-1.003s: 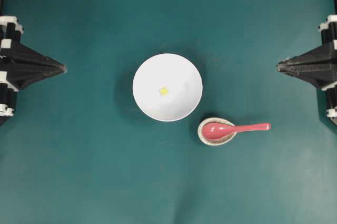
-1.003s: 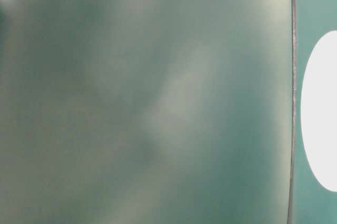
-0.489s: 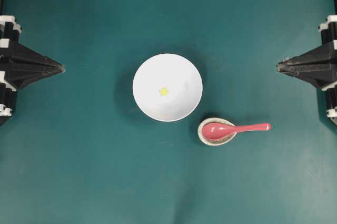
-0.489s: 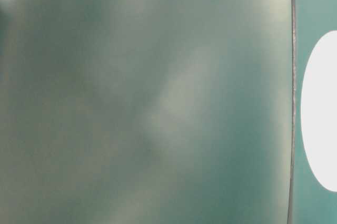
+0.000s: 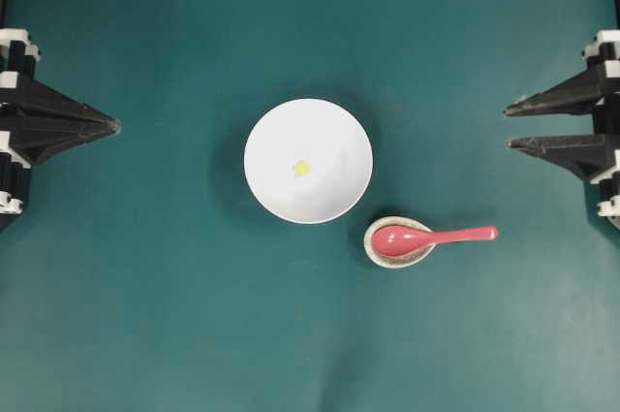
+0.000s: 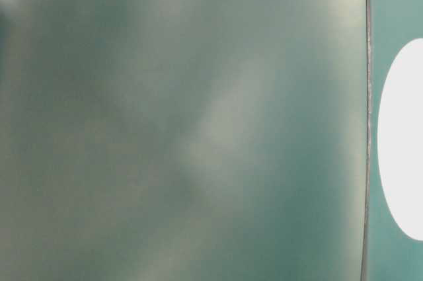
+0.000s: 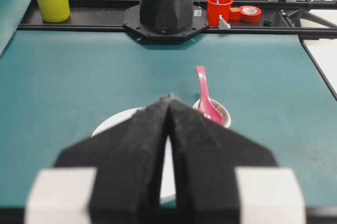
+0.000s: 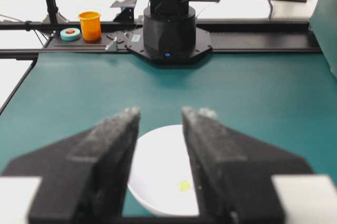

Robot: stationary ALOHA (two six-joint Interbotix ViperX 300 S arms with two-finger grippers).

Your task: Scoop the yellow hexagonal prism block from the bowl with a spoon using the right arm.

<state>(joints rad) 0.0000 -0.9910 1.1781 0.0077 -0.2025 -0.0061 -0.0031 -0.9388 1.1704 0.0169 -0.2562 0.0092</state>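
right gripper (image 5: 506, 126) jaws have just spread open, nothing held; left gripper (image 5: 116, 125) jaws closed. spoon (image 5: 426, 237) on its rest, yellow block (image 5: 302, 168) in bowl (image 5: 334, 131).

Left gripper (image 7: 169, 103) pressed shut — beyond it, spoon (image 7: 205, 100) in its speckled rest (image 7: 224, 114), bowl (image 7: 113, 123).

The left gripper (image 5: 114, 125) sits at the table's left edge, level and pointing inward, its two black fingers pressed together at the tips. The right gripper (image 5: 508, 127) sits at the right edge, also level and pointing inward, its fingers (image 8: 113, 145) parted with a clear gap, apparently holding nothing.
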